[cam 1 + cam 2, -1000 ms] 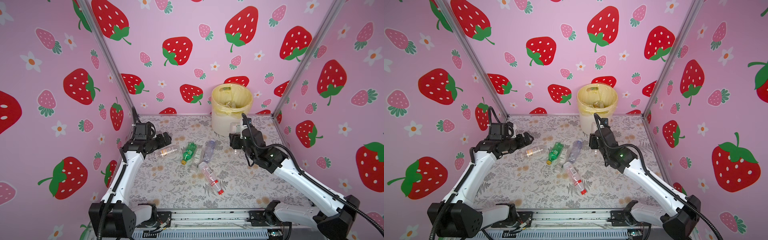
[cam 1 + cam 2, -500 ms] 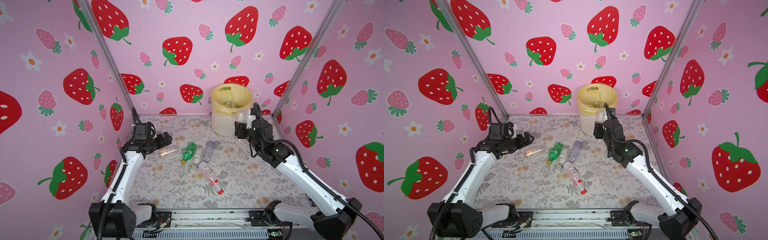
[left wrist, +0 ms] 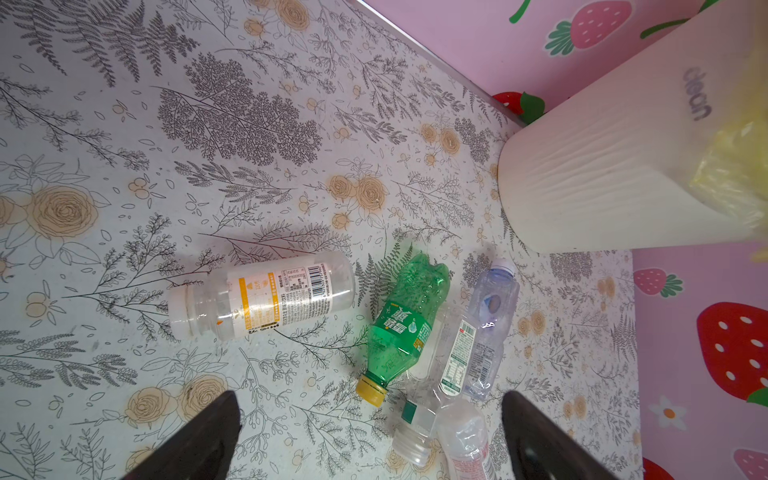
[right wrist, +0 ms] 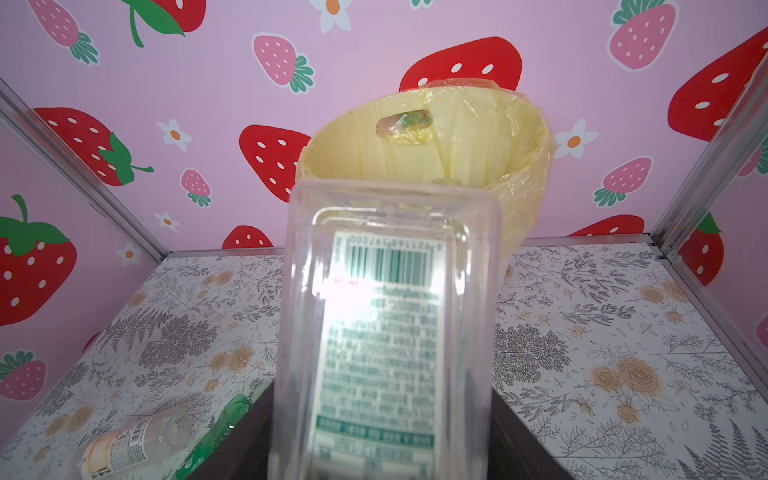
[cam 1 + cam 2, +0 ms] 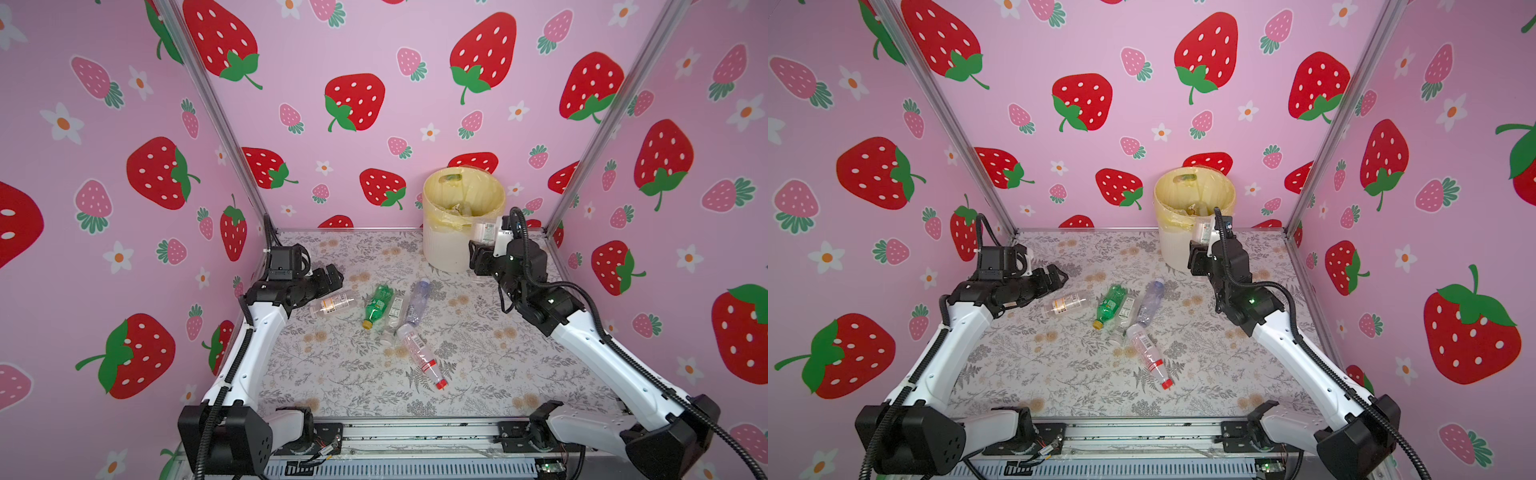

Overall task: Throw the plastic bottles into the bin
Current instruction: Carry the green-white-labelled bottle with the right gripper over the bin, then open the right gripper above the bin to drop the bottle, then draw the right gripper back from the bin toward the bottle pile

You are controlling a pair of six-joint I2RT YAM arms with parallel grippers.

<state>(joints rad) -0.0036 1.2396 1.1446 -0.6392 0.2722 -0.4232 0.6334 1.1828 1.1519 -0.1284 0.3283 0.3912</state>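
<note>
The right gripper (image 5: pixel 489 240) is raised beside the bin (image 5: pixel 444 254), its jaws clenched on a clear bottle (image 4: pixel 386 332) with a green-printed label. The bottle sits level with the yellow-lined rim on the near side. The bin stands at the back of the tabletop (image 5: pixel 519 374) and already has bottles inside. The left gripper (image 5: pixel 333 276) hangs low with its jaws spread wide and empty, just beside an orange-labelled bottle (image 5: pixel 332 304). A green bottle (image 5: pixel 377 305), a blue-capped bottle (image 5: pixel 417 300) and a red-capped bottle (image 5: pixel 424 359) lie mid-tabletop.
</note>
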